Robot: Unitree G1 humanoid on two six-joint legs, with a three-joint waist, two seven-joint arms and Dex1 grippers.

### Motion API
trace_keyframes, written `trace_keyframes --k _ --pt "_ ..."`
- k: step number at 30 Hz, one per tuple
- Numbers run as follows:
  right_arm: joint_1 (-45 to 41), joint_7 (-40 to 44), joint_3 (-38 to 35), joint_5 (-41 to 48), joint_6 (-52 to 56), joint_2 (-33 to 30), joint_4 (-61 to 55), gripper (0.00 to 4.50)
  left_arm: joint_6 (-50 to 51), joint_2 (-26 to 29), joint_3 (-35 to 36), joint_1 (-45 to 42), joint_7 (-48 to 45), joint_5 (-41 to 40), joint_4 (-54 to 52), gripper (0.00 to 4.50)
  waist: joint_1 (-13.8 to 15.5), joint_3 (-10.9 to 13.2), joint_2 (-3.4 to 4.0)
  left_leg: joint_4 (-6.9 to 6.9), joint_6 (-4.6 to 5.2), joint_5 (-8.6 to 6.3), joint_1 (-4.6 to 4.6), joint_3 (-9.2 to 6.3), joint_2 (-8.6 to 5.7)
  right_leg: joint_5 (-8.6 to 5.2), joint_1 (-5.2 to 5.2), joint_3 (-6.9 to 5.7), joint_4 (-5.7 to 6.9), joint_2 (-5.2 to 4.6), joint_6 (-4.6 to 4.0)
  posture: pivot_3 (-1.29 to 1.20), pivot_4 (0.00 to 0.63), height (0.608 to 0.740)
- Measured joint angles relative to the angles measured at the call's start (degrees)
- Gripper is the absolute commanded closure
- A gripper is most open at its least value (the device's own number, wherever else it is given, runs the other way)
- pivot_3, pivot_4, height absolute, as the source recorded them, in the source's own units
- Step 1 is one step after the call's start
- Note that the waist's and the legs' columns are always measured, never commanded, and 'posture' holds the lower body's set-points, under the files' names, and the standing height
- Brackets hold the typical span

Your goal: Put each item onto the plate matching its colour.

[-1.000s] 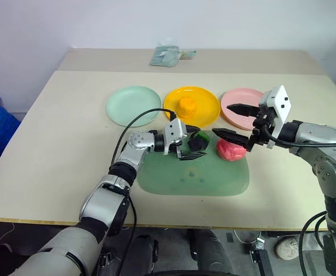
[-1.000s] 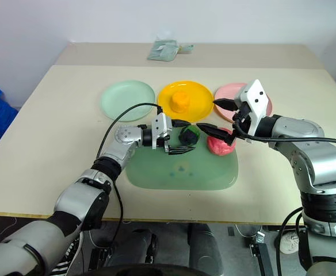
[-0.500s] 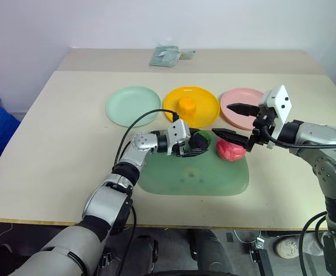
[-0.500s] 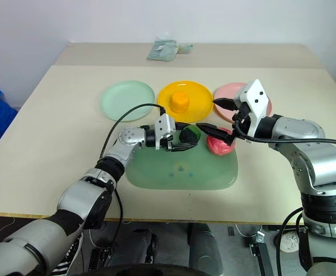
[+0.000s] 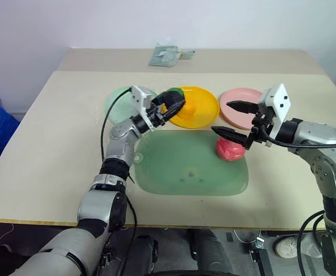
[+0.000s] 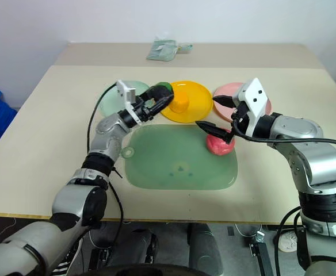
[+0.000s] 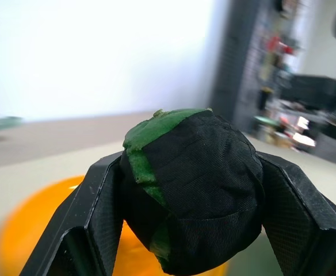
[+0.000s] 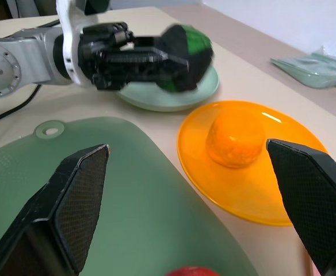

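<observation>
Green-and-black ball (image 5: 172, 99) | clamped in left claw (image 5: 169, 104), held above yellow plate (image 5: 201, 109) edge | right claw (image 5: 235, 119) wide, empty | RISK: release short of mint plate (image 5: 117, 103) lands wrong colour.

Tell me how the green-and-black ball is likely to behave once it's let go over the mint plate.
The green-and-black ball looks round, so it may roll once released; the mint plate has a shallow rim that might stop it. Its woven-looking cover probably grips well: the left tool holds it aloft, clamped from two sides. It seems light.
</observation>
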Motion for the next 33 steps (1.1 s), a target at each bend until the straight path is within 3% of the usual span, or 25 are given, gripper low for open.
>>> trace_keyframes --k 3,8,12,15,20,24,27,33 --pt "-1.73 -0.63 0.74 -0.10 -0.11 1.68 0.59 0.00 -2.39 3.07 2.33 0.01 11.26 2.01 0.75 1.23 -0.09 0.00 0.00 -0.05 -0.07 0.04 0.03 -0.01 0.02 0.00 -0.01 0.00 0.00 0.02 0.00 0.00 0.150 0.740" --pt "-5.61 -4.44 4.05 -3.07 -1.85 7.39 4.01 0.00 -3.38 5.53 6.61 0.01 21.12 1.94 3.55 1.23 0.17 0.00 0.00 -0.05 -0.15 0.08 -0.05 -0.07 -0.03 0.01 -0.05 -0.04 0.01 -0.02 0.00 0.00 0.150 0.740" --pt "-5.87 -4.69 6.05 -4.20 -2.60 8.46 4.38 0.00 -4.87 6.04 7.72 0.02 23.70 1.93 4.59 0.05 0.17 0.00 0.00 -0.05 -0.11 0.06 -0.16 -0.13 -0.09 0.01 -0.06 -0.08 0.02 -0.07 -0.01 0.00 0.150 0.740" --pt "-5.99 -4.05 6.05 -4.96 -3.23 8.11 5.40 0.00 -5.71 6.64 7.45 0.02 22.06 1.92 3.74 0.05 -0.01 0.00 0.00 -0.09 -0.07 0.04 -0.15 -0.11 -0.11 0.01 -0.06 -0.07 -0.02 -0.08 -0.01 0.00 0.150 0.740" --pt "-5.62 -1.78 7.36 -7.55 -3.89 5.02 7.97 0.00 -2.63 8.34 4.20 2.00 9.54 -0.61 -2.93 0.05 -0.13 0.00 0.00 -0.09 -0.07 0.04 -0.12 -0.06 -0.09 0.01 -0.04 -0.06 -0.01 -0.06 -0.01 0.00 0.150 0.740" --pt "-3.92 1.54 7.42 -7.19 -0.08 0.76 9.55 0.00 12.94 13.92 -0.82 9.68 -12.72 -11.31 -19.94 0.05 -1.24 0.00 0.01 -0.11 -0.04 0.02 -0.12 -0.06 -0.03 0.01 -0.06 -0.04 0.03 -0.03 -0.01 0.00 0.150 0.740" --pt "-2.31 3.99 7.20 -7.23 0.85 -2.73 10.27 0.00 23.19 19.16 -4.73 14.56 -22.79 -15.57 -28.92 0.05 -1.48 0.00 0.01 -0.10 -0.02 0.01 -0.05 -0.04 -0.03 0.01 -0.02 -0.02 0.06 -0.03 -0.01 0.00 0.150 0.740" --pt "0.27 6.95 6.26 -6.40 4.60 -5.59 10.91 0.00 38.29 26.91 -8.04 18.43 -31.93 -19.73 -35.85 0.05 -1.49 0.00 0.01 -0.07 0.18 -0.10 0.04 -0.04 0.08 0.01 -0.02 -0.03 0.10 0.08 -0.01 0.00 0.150 0.740"
